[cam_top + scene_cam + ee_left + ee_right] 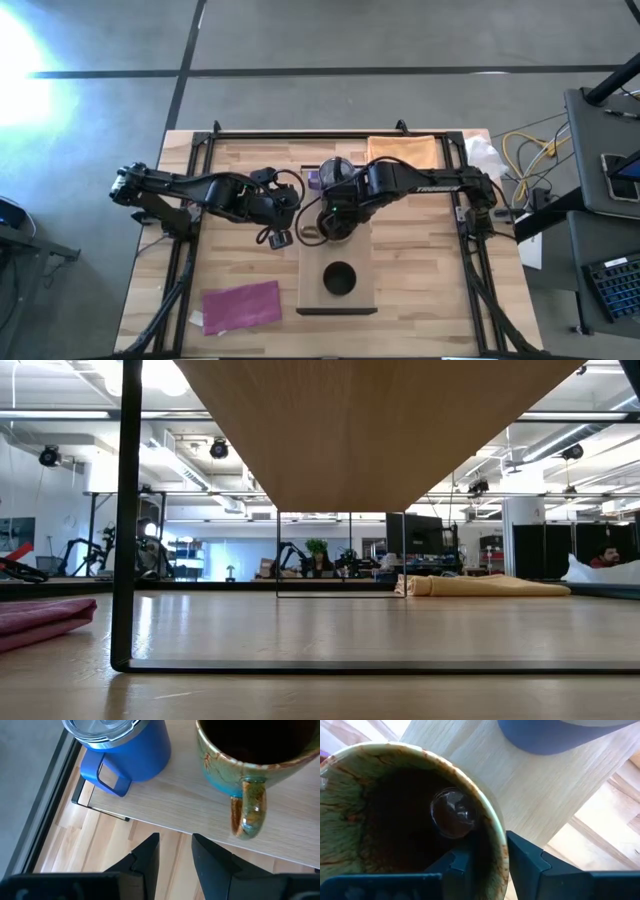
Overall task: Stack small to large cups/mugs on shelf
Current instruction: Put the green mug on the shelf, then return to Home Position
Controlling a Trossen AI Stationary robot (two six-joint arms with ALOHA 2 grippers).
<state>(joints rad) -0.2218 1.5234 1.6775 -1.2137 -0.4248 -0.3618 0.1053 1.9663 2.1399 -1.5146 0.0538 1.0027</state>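
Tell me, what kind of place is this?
Probably a robotics lab or workshop in a large open hall. Two arms are mounted on a wooden table, cables and a keyboard sit beside it, and more arms stand in the background.

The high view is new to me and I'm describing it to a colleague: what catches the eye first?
The two dark arms meet over the shelf at mid-table. The right gripper pinches the brown mug's rim, one finger inside, with the purple mug just beyond. The left gripper hangs open beside the shelf, and the small black cup stands alone at the shelf's near end.
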